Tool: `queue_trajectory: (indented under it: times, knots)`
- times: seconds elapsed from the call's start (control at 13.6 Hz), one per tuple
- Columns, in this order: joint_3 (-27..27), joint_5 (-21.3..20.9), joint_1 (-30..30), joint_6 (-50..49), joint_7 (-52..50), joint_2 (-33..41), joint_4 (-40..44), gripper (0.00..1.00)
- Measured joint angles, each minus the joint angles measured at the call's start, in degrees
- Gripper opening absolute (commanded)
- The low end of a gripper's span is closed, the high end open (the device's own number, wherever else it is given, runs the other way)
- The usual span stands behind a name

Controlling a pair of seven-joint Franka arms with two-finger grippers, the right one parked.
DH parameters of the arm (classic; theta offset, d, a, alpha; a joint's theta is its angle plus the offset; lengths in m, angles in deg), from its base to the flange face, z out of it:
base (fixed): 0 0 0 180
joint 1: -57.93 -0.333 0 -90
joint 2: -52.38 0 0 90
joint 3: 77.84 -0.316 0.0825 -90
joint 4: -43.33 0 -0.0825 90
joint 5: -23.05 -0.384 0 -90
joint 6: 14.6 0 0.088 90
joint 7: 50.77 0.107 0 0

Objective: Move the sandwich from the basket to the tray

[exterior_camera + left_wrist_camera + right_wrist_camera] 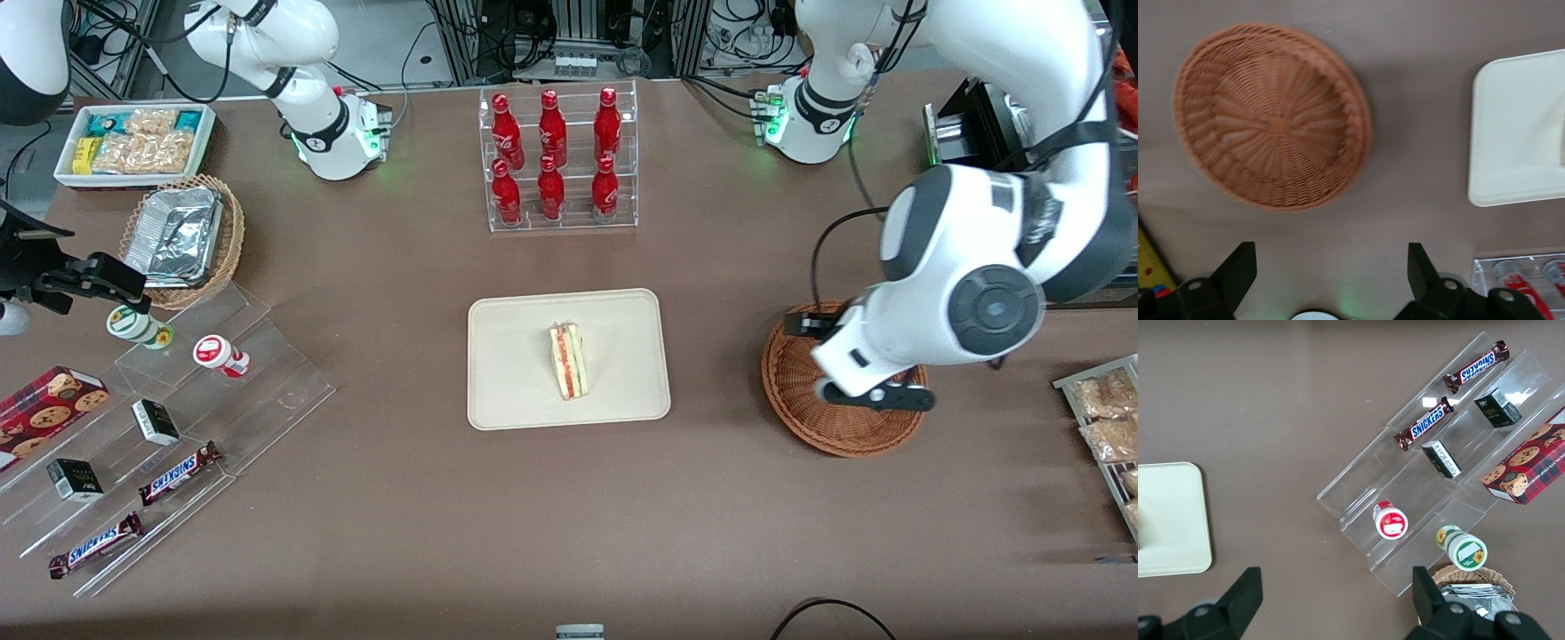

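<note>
Reddish-brown round wicker basket [1271, 117] sits on brown surface [400, 533]. My claw [1331, 273] hovers above it, fingers apart, holding nothing, arm bent over. Triangular white-bread sandwich [569, 361] lies on cream rectangular tray [507, 373].

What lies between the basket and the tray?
Only bare table, shown in the front and left wrist views. The sandwich is on the tray; the open gripper is above the empty basket.
</note>
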Motion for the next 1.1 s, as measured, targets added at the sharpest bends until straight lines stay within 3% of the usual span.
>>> queue_trajectory:
  times: [0.73,0.95,1.1]
  knots:
    - [0.8,-0.1,-4.6,-3.1,4.0,12.2,-7.3,1.0]
    - [7.4,-0.1,-13.4,-5.3,4.0,14.3,-7.4,1.0]
    - [8.9,-0.1,-16.5,-7.0,4.1,15.8,-7.4,1.0]
